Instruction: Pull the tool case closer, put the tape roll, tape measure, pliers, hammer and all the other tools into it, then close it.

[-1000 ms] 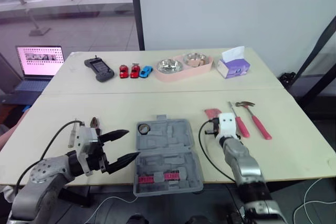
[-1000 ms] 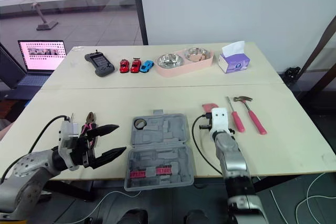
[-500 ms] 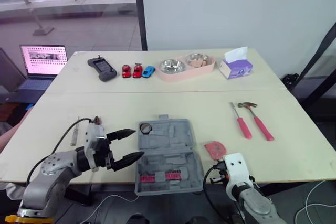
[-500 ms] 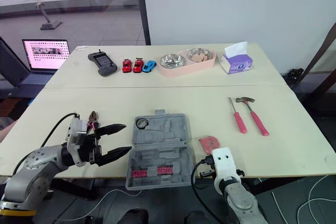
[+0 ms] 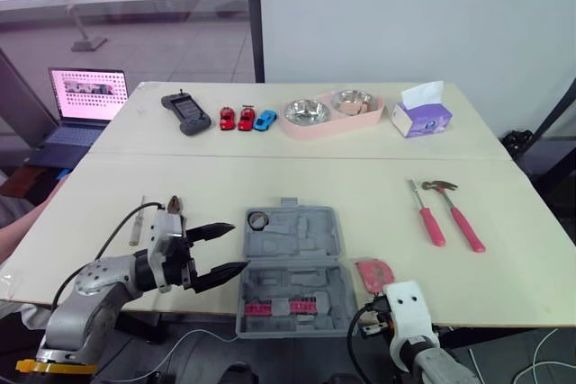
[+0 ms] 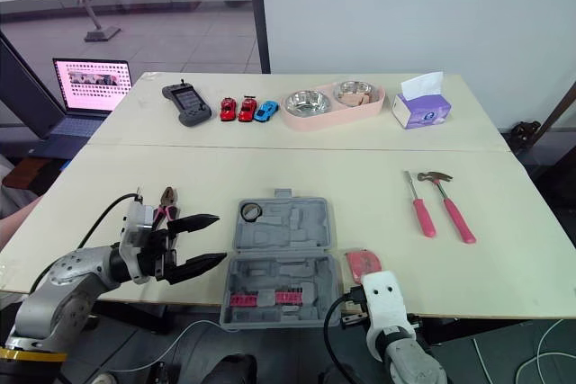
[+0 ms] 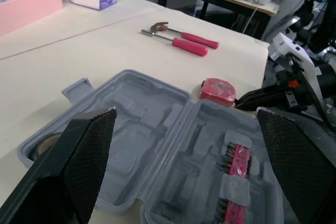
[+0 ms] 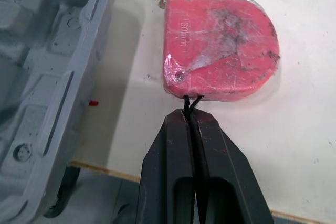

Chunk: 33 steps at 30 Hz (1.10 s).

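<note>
Right gripper [image 8: 191, 115] pressed shut, pinching cord of tape measure [image 8: 220, 45] | tool case [image 6: 281, 254] at tape's 9 o'clock | right arm nearer

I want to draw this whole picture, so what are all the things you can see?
table: one, cream, under everything
tool case: one, grey, open, front edge
tape roll: one, dark, inside case
tape measure: one, red, right of case
hammer: one, red handle, right side
screwdrivers: two, one red handle, beside hammer, one clear handle, beside pliers
pliers: one, reddish, left of case
toy cars: three, two red, one blue, far side
handheld device: one, dark, beside cars
tray: one, pink, holds two silver bowls
tissue box: one, purple, far right
laptop: one, beyond table
left gripper: black, open
right gripper: black, pinching tape measure's cord
</note>
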{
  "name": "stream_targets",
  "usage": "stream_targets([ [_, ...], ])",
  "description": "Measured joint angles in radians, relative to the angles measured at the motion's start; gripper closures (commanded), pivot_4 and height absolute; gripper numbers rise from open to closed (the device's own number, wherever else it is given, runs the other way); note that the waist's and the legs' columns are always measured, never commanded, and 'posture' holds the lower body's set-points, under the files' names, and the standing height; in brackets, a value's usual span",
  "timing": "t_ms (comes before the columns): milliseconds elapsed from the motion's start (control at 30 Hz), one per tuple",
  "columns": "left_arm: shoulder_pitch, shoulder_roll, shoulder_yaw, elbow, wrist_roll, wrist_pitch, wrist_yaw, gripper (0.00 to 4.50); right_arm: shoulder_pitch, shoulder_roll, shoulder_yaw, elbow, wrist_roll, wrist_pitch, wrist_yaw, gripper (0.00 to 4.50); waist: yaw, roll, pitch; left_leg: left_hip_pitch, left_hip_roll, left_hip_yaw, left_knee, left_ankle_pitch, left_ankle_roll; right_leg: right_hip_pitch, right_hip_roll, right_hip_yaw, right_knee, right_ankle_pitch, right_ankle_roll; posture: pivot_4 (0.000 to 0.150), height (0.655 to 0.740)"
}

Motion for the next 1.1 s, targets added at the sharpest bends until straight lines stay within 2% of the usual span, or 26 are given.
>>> stream_targets([
  [300,0.009,0.000,-0.007,0.000,0.007,-0.026,-0.017,0.00,0.001,0.001,0.004,-0.008,0.003,0.025,0.003,4.44,0.000,-0.001,0.000,0.000,0.000,-0.002,0.000,0.000,0.000,0.001,0.000,-0.002,0.000,0.000,0.000,0.150,0.7400],
  [433,0.009,0.000,-0.007,0.003,0.008,-0.032,-0.017,0.00,0.000,0.000,0.003,-0.008,0.004,0.030,0.003,3.17,-0.001,-0.001,-0.001,0.000,0.000,-0.002,0.000,0.000,0.000,0.001,0.000,-0.002,0.000,0.000,0.000,0.150,0.7400],
  [600,0.011,0.000,-0.007,0.009,0.009,-0.034,-0.017,0.00,0.006,-0.011,-0.024,-0.028,0.017,0.046,0.024,0.54,-0.002,-0.002,-0.001,0.000,0.000,-0.002,0.000,0.000,0.000,0.001,0.000,-0.002,0.000,0.000,0.000,0.150,0.7400],
  [633,0.011,0.000,-0.007,0.009,0.009,-0.034,-0.017,0.00,0.008,-0.017,-0.032,-0.033,0.022,0.051,0.032,0.15,-0.002,-0.002,-0.001,0.000,0.000,-0.002,0.000,0.000,0.000,0.001,0.000,-0.002,0.000,0.000,0.000,0.150,0.7400],
  [800,0.012,-0.001,-0.008,0.010,0.010,-0.037,-0.017,0.00,0.020,-0.169,-0.123,-0.096,0.091,0.075,0.179,0.06,-0.008,-0.002,-0.001,0.001,0.000,0.000,0.003,-0.001,0.002,0.002,0.000,-0.001,0.001,0.000,-0.001,0.150,0.7400],
  [967,0.012,-0.017,-0.015,0.016,0.024,-0.053,-0.019,0.00,-0.159,-0.415,-0.252,-0.044,0.203,-0.020,0.458,0.06,-0.031,-0.002,-0.001,0.005,0.000,0.000,0.004,0.004,0.006,0.006,0.001,-0.001,0.003,0.004,-0.002,0.150,0.7400],
  [1100,0.002,-0.018,-0.022,0.033,0.029,-0.058,-0.033,0.00,-0.359,-0.672,-0.192,0.207,0.222,-0.255,0.791,0.06,-0.034,-0.003,-0.001,0.005,0.000,0.002,0.004,0.004,0.007,0.006,0.000,0.000,0.002,0.004,-0.002,0.150,0.7400],
])
